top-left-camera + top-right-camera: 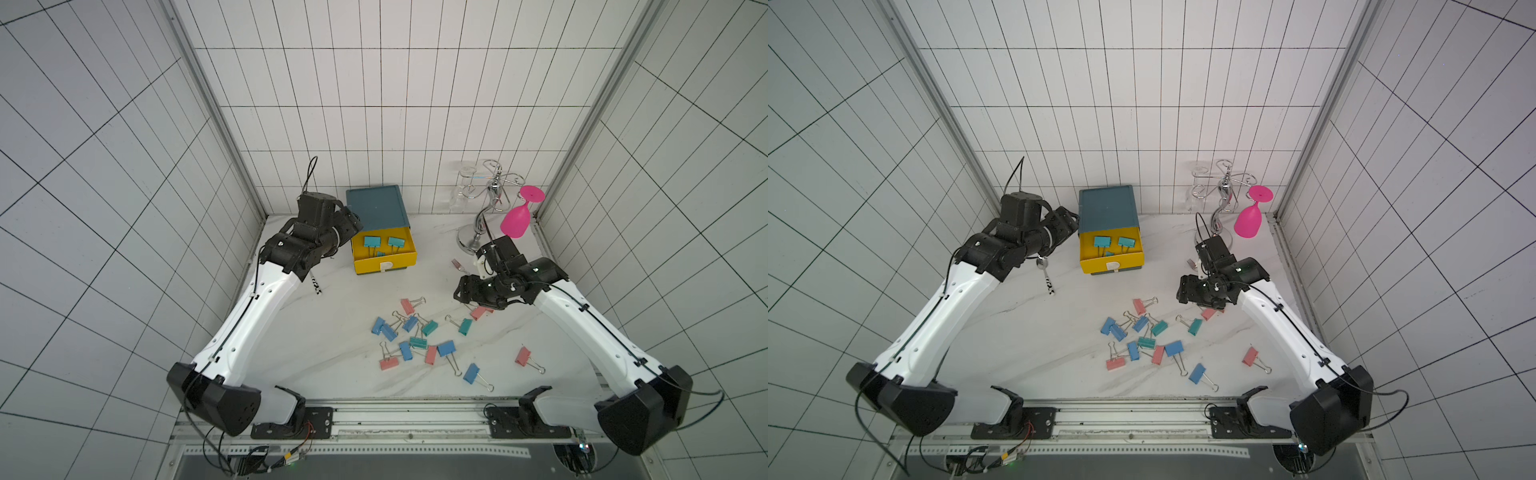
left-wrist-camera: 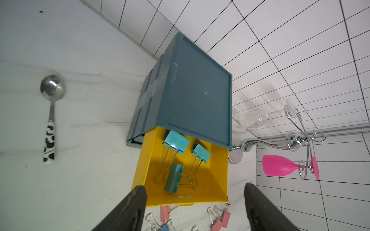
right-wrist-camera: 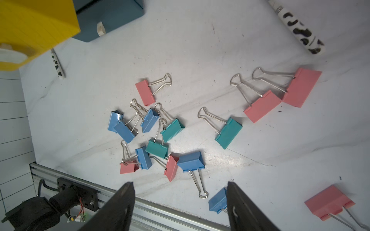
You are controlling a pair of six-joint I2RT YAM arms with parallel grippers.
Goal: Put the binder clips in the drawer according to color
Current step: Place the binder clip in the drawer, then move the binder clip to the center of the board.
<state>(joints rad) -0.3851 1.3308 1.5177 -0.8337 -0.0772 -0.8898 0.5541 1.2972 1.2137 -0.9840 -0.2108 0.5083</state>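
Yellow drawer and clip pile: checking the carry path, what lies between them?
Nothing: in both top views the table is bare between the yellow drawer and the nearest pink clip. The spoon and fork lie off to either side.

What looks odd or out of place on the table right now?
Strips of clear tape cross the side of the teal plastic drawer cabinet, like a repair. A metal spoon with cow-patterned handle lies beside it, unrelated to sorting.

Binder clips (image 1: 446,348): 18. Teal 6, with 3 in the yellow drawer (image 1: 384,262) and 3 on the surface (image 1: 316,353); blue 6; pink 6. Drawer unit (image 1: 376,205) 1. Spoon (image 2: 52,88) 1. Fork (image 1: 457,264) 1. Glass rack (image 1: 494,187) 1. Pink glass (image 1: 516,222) 1.
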